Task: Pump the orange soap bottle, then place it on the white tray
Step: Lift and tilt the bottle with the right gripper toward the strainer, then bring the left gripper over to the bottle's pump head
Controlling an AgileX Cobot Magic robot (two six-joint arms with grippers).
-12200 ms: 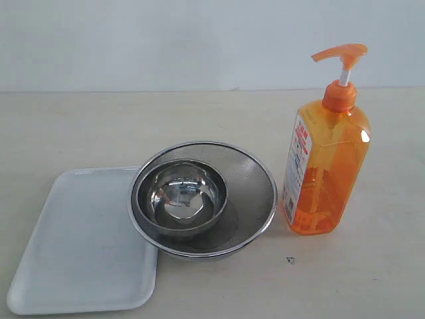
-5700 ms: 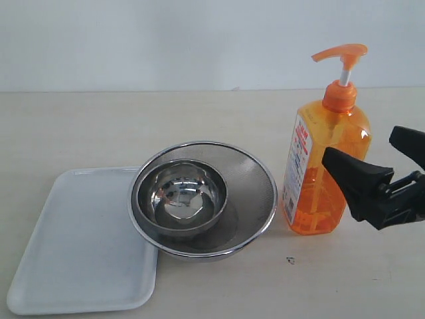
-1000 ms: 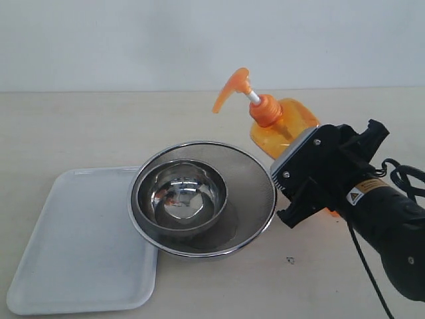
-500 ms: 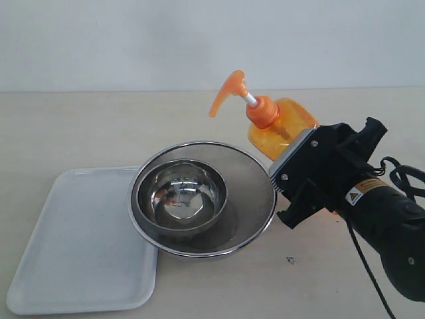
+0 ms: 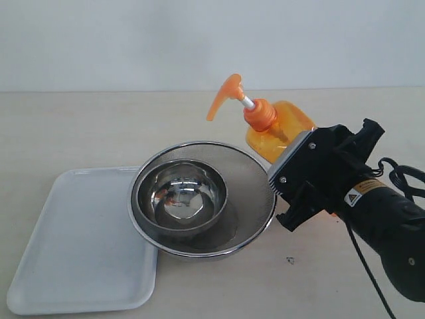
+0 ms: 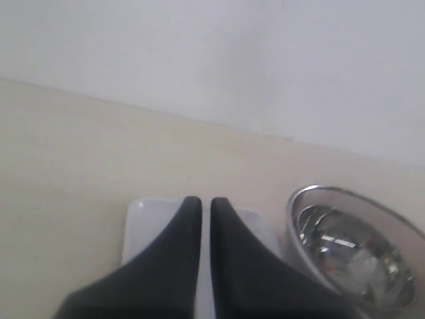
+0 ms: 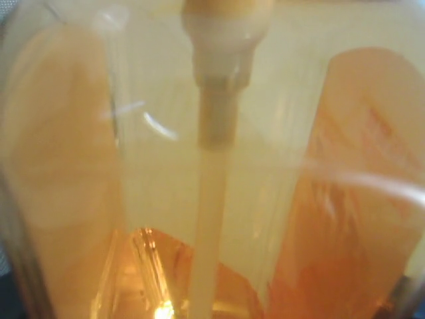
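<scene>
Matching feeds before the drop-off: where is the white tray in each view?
Exterior view: white tray lower left, left of the steel bowl.
Left wrist view: tray behind the left gripper, jaws shut.
Right wrist view: absent; orange soap bottle fills it.
Shared landmark: steel bowl, exterior and left wrist.

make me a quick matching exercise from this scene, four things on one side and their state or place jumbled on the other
Things:
1. orange soap bottle
2. white tray
3. steel bowl
4. left tool

States:
A. nested inside the mesh strainer
B. shut, holding nothing
C. tilted, leaning toward the strainer
D. lying flat

Pairs: 1-C, 2-D, 3-A, 4-B
</scene>
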